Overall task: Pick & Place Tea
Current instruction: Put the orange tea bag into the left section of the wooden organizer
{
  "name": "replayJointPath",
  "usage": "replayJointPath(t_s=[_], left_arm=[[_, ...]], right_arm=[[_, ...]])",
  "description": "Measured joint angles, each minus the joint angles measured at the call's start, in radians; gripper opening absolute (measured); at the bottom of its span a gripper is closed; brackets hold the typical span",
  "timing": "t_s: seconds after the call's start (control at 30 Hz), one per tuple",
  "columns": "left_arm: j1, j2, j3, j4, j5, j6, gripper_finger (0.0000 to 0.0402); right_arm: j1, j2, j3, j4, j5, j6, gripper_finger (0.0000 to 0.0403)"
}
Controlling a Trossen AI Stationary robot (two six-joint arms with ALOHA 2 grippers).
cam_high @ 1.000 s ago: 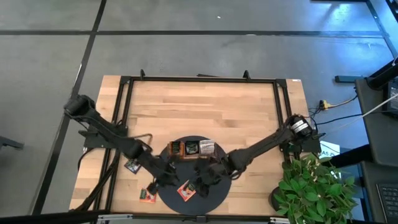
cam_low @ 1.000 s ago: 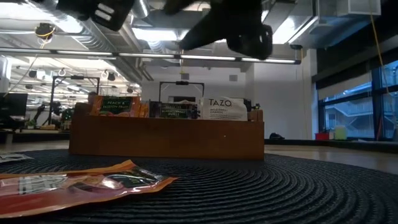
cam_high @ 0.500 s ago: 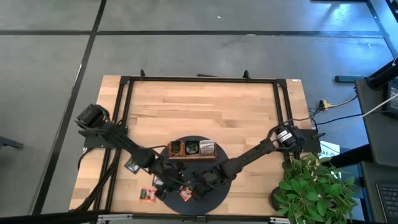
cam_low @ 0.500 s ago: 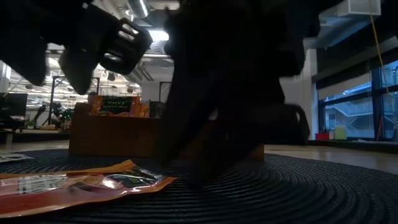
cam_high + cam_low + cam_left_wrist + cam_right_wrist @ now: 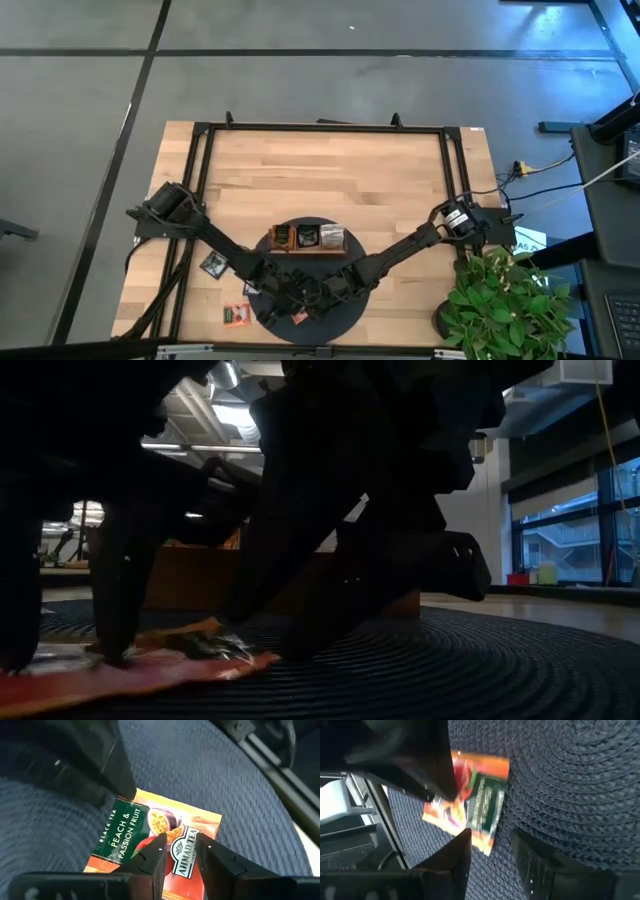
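Note:
An orange-red tea sachet (image 5: 150, 827) with a green label lies flat on the round dark mat (image 5: 340, 320), near its front edge. It also shows in the low view as the sachet (image 5: 170, 665). My left gripper (image 5: 180, 847) stands open right over it, fingers slanting down. My right gripper (image 5: 495, 845) is open too and points down at the sachet (image 5: 480, 805) from the other side, its fingers astride the nearest corner. The brown tray (image 5: 307, 238) with upright sachets sits on the mat's far part. My left gripper has one fingertip (image 5: 112, 650) down on the sachet's upper face (image 5: 140, 660), coming from above and slanting from the table's left. Whether the second finger touches, I cannot tell. The sachet lies flat on the mat. My right gripper has a fingertip (image 5: 295, 648) down at the sachet's right end (image 5: 262, 656). I cannot tell whether it touches the sachet or only the mat.
Two more sachets lie on the bare wood left of the mat, a dark one (image 5: 213, 264) and an orange one (image 5: 237, 314). A potted plant (image 5: 505, 300) stands at the table's right front corner. Both arms crowd the mat's front.
Both grippers have come down onto the mat's front part beside the orange-red sachet. The left one has also gone toward the table's right and near edge. The right one has rolled about its own axis while sinking. The sachet has stayed where it lay.

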Motion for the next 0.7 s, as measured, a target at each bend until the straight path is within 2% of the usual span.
replayJointPath(t_s=[0.6, 0.7], left_arm=[[0.021, 0.004, -0.001, 0.000, -0.087, -0.027, 0.0100], [0.021, 0.004, -0.001, 0.000, -0.089, -0.027, 0.0100]], right_arm=[[0.000, 0.001, -0.001, 0.012, 0.016, -0.034, 0.0146], [0.000, 0.001, -0.001, 0.004, 0.016, -0.032, 0.0133]])
